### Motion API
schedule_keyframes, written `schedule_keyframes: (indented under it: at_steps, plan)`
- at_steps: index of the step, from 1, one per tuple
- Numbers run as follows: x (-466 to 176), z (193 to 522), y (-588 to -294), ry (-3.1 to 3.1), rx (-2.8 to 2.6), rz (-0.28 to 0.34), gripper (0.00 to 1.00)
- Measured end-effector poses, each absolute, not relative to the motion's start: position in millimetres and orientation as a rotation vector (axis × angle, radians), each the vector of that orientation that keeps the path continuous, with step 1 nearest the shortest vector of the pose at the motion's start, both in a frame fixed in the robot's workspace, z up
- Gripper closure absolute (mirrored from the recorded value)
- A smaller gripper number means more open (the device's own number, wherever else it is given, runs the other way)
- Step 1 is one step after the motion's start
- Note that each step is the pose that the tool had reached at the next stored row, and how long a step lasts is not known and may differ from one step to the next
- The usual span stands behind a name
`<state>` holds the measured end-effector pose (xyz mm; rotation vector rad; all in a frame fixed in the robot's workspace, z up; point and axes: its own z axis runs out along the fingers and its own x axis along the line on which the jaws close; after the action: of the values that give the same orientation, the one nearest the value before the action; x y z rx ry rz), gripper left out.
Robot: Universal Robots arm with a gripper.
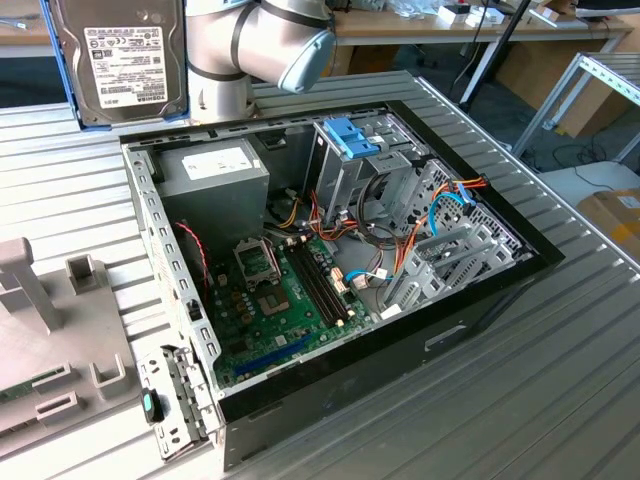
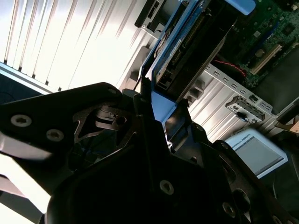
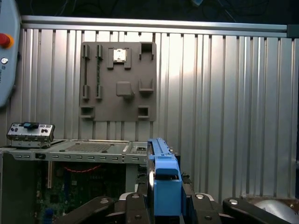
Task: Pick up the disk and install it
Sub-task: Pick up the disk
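The ribbed table (image 1: 560,380) carries the open case (image 1: 480,330), with a grey plate (image 1: 60,330) lying at the exterior view's left. The arm (image 1: 260,40) rises behind the case. Inside the case sit the supply (image 1: 215,170) and the cage (image 1: 345,175), which is topped by a blue latch (image 1: 352,135). The disk (image 1: 120,60) hangs upright in the air beyond the case's corner on the supply side, well apart from the cage. In the first wrist view the gripper (image 3: 164,198) pinches the disk's blue rail, with one of its fingers (image 3: 140,207) on each side.

The step in hand looks like the carry. It probably goes best with a firm pinch, the disk held level and square, and a path high over the case wall and the cables (image 1: 405,235).

Count: one table, one case, one arm, one plate, one supply, one cage, one latch, one disk, one gripper with two fingers.
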<state>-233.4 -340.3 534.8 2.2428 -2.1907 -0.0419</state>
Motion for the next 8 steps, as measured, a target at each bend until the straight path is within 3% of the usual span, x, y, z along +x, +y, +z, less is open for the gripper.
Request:
schedule_keyframes:
  at_steps: [8]
  plan:
    - [-215,535,-338,-2.190,2.243,-0.042,0.64]
